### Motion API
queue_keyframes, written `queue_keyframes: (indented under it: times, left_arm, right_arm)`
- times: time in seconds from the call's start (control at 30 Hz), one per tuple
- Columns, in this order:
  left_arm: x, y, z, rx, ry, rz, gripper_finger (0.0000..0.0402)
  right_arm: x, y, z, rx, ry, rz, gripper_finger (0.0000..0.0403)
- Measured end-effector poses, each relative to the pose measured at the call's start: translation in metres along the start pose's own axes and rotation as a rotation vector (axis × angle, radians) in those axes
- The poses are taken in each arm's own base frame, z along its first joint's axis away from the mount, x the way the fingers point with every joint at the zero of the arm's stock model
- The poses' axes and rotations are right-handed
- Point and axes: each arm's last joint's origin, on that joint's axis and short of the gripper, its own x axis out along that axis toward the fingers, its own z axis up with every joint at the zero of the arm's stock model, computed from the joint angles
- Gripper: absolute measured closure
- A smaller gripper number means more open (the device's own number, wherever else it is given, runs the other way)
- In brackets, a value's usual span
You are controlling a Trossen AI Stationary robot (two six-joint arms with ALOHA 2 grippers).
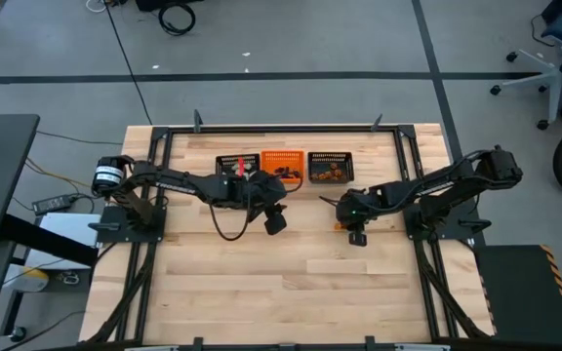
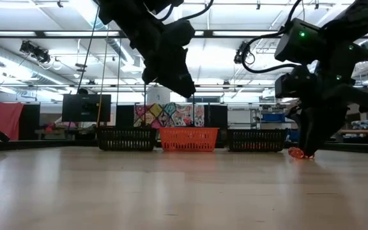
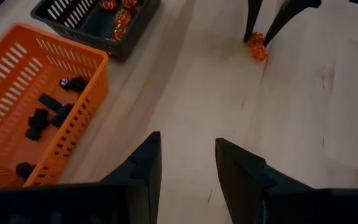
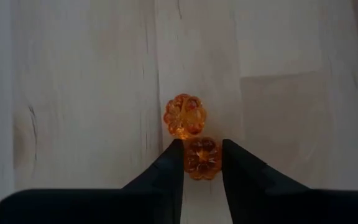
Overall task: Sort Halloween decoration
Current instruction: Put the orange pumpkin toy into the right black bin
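Orange, translucent and lobed like tiny pumpkins, two trinkets lie touching each other on the pale wood table (image 1: 291,273), toward its right side. One pumpkin (image 4: 202,157) sits between the right gripper's (image 4: 202,163) dark fingers, which flank it closely without yet clearly pressing it; the other pumpkin (image 4: 184,116) lies just beyond the fingertips.

On the left, the left gripper (image 3: 187,163) hangs above the table near the baskets, its fingers apart and holding nothing. Three slotted mesh baskets stand in a row at the far edge: a left black basket (image 1: 230,166), an orange basket (image 3: 17,68) holding small black pieces (image 3: 48,112), and a right black basket (image 3: 126,34) holding more orange pumpkins (image 3: 122,17). What the left black basket holds cannot be told. The table's boards are smooth, with a fine grain.
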Motion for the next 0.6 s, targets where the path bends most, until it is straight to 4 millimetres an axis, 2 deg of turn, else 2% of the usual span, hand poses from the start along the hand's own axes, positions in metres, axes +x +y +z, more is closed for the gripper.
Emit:
queue_keyframes:
  times: [0.17,0.3,0.6]
  left_arm:
    - [0.000,0.000,0.000,0.000,-0.001,0.004,0.0276]
    - [0.000,0.001,0.000,0.000,-0.004,0.016,0.0276]
    - [0.001,0.005,0.002,-0.006,-0.017,0.052,0.0276]
  right_arm:
    - [-0.002,0.001,0.003,0.023,0.009,0.006,0.0305]
    - [-0.008,0.002,0.013,0.016,0.003,0.006,0.0305]
    - [-0.029,-0.001,0.047,-0.102,-0.071,-0.060,0.0304]
